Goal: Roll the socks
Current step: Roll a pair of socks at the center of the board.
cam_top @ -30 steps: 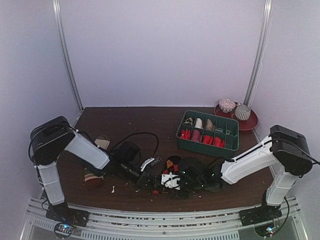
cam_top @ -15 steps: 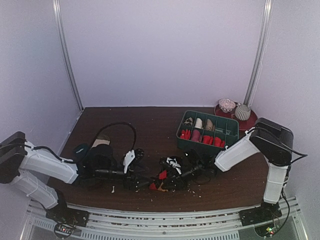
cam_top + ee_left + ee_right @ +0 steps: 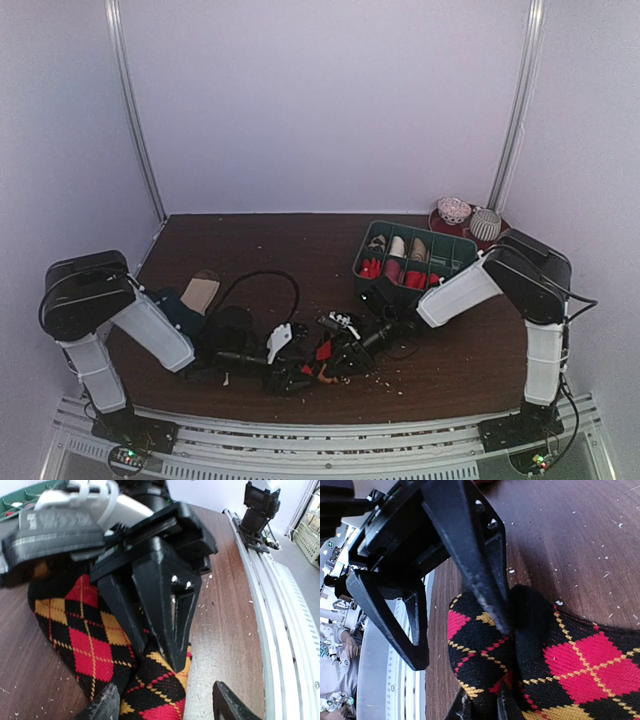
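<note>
Two arms work the argyle sock (image 3: 85,640) at the table's (image 3: 280,245) near middle. The left gripper (image 3: 167,705) hangs released astride the fabric, and the right gripper (image 3: 485,707) pinches it tight. Rolling looks barely begun, so the left probably needs to clamp down next.

Knitted argyle sock (image 3: 85,635), matt black plastic right claw (image 3: 156,649), wood-grain table (image 3: 227,605)

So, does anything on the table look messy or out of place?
Yes. Small pale crumbs lie scattered over the dark wooden table, mostly near the front edge around the argyle sock. They look like spilled litter, not part of the sock work.
</note>
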